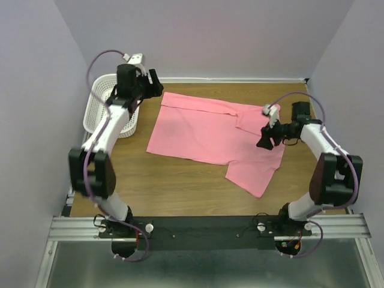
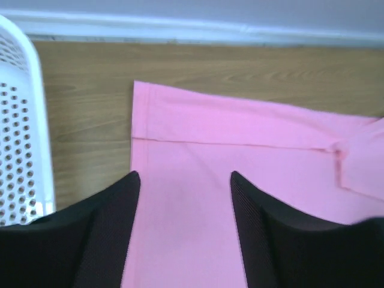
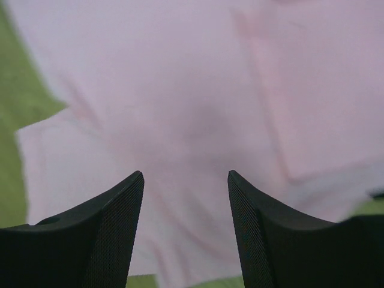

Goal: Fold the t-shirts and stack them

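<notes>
A salmon-pink t-shirt (image 1: 204,135) lies partly folded and flat on the wooden table, with one sleeve part reaching toward the near right. My left gripper (image 1: 157,87) hovers above its far left corner, jaws open and nothing between them; in the left wrist view the t-shirt (image 2: 240,156) fills the space between the fingers (image 2: 114,222). My right gripper (image 1: 264,141) hangs open over the shirt's right side. The right wrist view shows pale pink t-shirt (image 3: 192,108) under the open gripper (image 3: 186,177), not touching it.
A white perforated basket (image 1: 105,108) stands at the far left of the table, right beside the left arm; the basket's wall (image 2: 21,132) also shows in the left wrist view. The back wall (image 1: 240,79) runs just behind the shirt. Bare wood (image 1: 174,186) lies in front.
</notes>
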Tool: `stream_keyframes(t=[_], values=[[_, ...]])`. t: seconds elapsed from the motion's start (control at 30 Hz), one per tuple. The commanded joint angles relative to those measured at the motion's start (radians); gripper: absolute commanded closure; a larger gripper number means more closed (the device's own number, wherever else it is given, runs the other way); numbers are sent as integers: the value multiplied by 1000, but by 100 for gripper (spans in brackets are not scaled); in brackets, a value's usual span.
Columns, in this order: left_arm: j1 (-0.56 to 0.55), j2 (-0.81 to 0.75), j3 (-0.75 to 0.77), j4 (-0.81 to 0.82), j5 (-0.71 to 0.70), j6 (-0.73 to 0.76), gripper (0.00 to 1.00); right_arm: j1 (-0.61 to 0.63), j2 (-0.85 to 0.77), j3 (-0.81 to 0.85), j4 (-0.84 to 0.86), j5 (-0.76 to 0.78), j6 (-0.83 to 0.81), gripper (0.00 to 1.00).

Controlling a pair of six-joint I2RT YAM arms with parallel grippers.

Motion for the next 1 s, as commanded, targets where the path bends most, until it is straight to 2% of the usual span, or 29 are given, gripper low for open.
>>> stream_keyframes(t=[0.0,0.03,0.1,0.17,0.23,0.3,0.33,0.37,0.4,0.47,0.53,0.67,0.97], values=[[-9,-550,-369,348,-151,-55,12,236,-222,-148,-216,11,-424,35],[3,-631,-556,394,-198,-119,2,284,-262,-185,-239,16,-481,35],[37,-818,-713,423,-124,-225,2,405,-389,-296,-237,21,-569,38],[60,-885,-852,346,-27,-265,3,523,-481,-363,-217,37,-546,44],[60,-932,-954,260,57,-319,10,624,-521,-407,-175,134,-470,49],[61,-955,-1016,215,96,-353,18,671,-569,-440,-154,191,-434,50],[60,-962,-1057,180,85,-370,19,684,-584,-455,-145,217,-417,50],[58,-971,-1081,125,63,-420,28,700,-595,-478,-136,260,-397,50],[58,-985,-1119,105,9,-448,33,701,-616,-487,-134,281,-393,50],[57,-986,-1144,45,-54,-488,46,701,-626,-495,-128,324,-387,46],[43,-942,-1141,-12,-158,-540,51,701,-612,-488,-125,373,-356,44],[32,-830,-1101,-25,-261,-581,51,701,-583,-481,-122,363,-307,43],[18,-583,-1059,164,-260,-609,55,703,-606,-498,-116,396,-282,42]])
